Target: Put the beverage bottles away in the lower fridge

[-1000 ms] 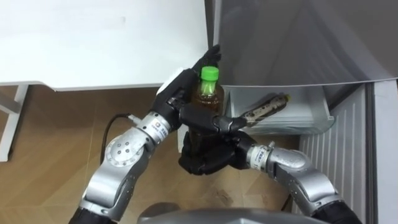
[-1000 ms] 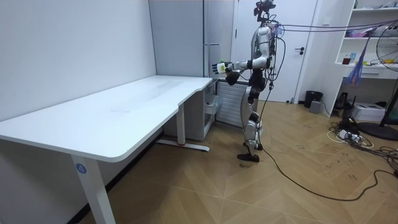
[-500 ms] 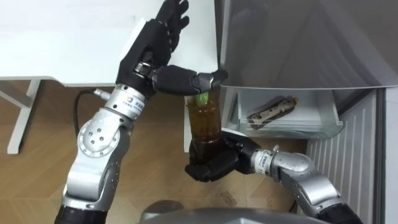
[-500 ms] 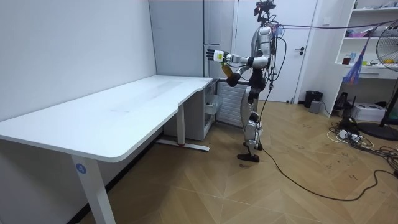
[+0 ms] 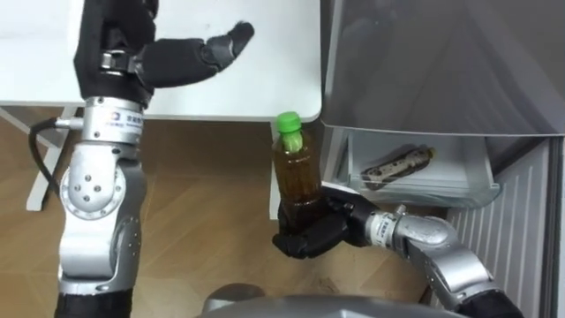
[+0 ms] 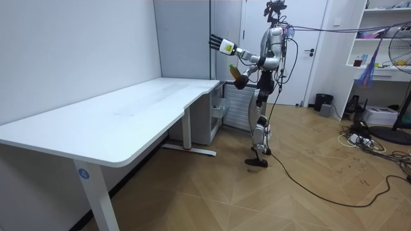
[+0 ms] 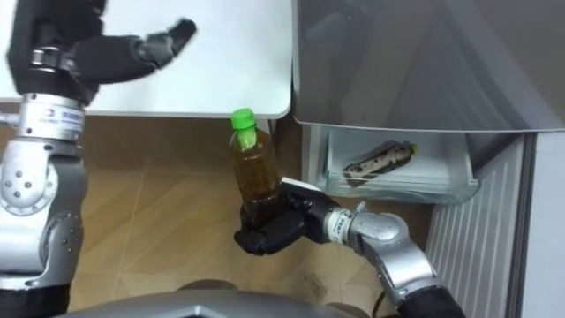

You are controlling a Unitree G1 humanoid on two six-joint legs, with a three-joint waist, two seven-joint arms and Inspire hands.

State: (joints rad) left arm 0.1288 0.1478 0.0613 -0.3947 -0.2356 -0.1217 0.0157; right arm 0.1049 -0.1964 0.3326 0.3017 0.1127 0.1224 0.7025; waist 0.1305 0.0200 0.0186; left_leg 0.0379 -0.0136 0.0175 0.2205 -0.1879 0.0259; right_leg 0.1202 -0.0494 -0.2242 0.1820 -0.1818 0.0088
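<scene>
A brown tea bottle with a green cap stands upright in my right hand, which is shut round its lower part, in front of the grey fridge. My left hand is raised high at the left over the white table, open, thumb stretched out, holding nothing. Right of the held bottle, the fridge's pulled-out lower drawer holds another drink bottle lying on its side. In the room view I stand before the fridge at the table's far end, left hand up, bottle at chest height.
The table's corner lies close to the bottle's cap. A ribbed white panel stands at the lower right beside the drawer. Wooden floor lies below. A shelf and a fan stand at the room view's right.
My left hand has let go of the bottle's top and risen up and to the left, open. The right hand keeps the bottle, which now stands free with its cap showing.
</scene>
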